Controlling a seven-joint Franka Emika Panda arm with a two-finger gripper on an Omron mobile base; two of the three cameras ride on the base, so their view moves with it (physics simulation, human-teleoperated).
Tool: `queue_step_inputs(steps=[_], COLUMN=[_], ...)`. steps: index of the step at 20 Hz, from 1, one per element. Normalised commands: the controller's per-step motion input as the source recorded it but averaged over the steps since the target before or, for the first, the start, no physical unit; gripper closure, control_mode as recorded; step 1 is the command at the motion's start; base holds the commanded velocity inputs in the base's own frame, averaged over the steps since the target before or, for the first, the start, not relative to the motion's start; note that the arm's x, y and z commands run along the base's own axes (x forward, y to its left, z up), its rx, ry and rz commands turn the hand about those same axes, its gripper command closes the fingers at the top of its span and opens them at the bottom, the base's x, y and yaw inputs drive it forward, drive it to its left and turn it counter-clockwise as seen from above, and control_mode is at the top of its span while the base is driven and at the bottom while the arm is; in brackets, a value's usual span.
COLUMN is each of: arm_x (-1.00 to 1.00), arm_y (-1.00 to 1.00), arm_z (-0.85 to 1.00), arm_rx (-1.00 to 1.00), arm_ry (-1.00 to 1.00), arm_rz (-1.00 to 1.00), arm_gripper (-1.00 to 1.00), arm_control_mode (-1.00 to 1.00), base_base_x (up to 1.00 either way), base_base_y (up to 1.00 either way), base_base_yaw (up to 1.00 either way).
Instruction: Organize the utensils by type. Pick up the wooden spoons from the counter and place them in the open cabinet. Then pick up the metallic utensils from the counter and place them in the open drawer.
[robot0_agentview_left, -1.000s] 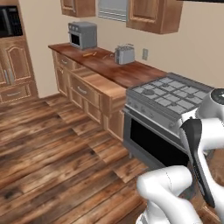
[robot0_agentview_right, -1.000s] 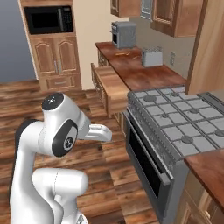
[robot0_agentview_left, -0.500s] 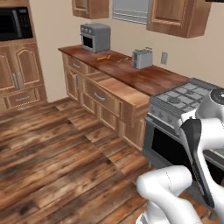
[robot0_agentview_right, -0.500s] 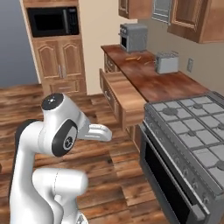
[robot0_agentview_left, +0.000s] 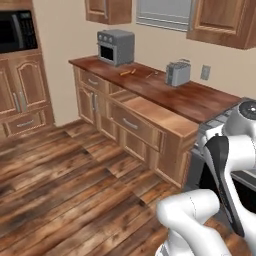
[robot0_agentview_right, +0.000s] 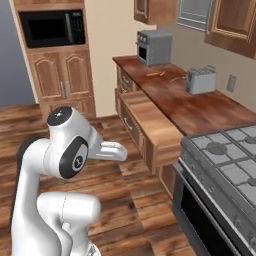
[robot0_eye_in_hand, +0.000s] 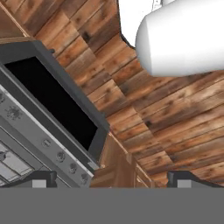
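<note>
On the glossy reddish wood-grain surface (robot0_agentview_left: 200, 100), your slim orange wooden spoons lie just right of the boxy grey toaster oven (robot0_agentview_left: 116, 46), the pale spoon (robot0_agentview_left: 150, 75) beyond them. The end effector (robot0_eye_in_hand: 111, 179) spreads wide above plank flooring, holding nothing.

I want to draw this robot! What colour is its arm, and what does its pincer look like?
The arm is glossy white with fat rounded segments and dark grey joint bands; one round joint carries a small circular mark. The pincer has two small dark finger tips with grey pads.
</note>
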Motion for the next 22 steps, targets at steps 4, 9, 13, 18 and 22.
queue_step_inputs(steps=[4, 9, 13, 18, 22], arm_x=[0.00, 0.00, 0.00, 0.00, 0.00], arm_y=[0.00, 0.00, 0.00, 0.00, 0.00], arm_z=[0.00, 0.00, 0.00, 0.00, 0.00], arm_rx=[0.00, 0.00, 0.00, 0.00, 0.00], arm_ry=[0.00, 0.00, 0.00, 0.00, 0.00], arm_rz=[0.00, 0.00, 0.00, 0.00, 0.00], arm_gripper=[-1.00, -1.00, -1.00, -1.00, -1.00], arm_control_mode=[1.00, 1.00, 1.00, 1.00, 1.00], base_base_x=[0.54, 0.46, 0.32, 0.28, 0.16], base_base_y=[0.56, 0.53, 0.66, 0.85, 0.95], base_base_yaw=[-0.30, -0.36, -0.41, -0.26, -0.21])
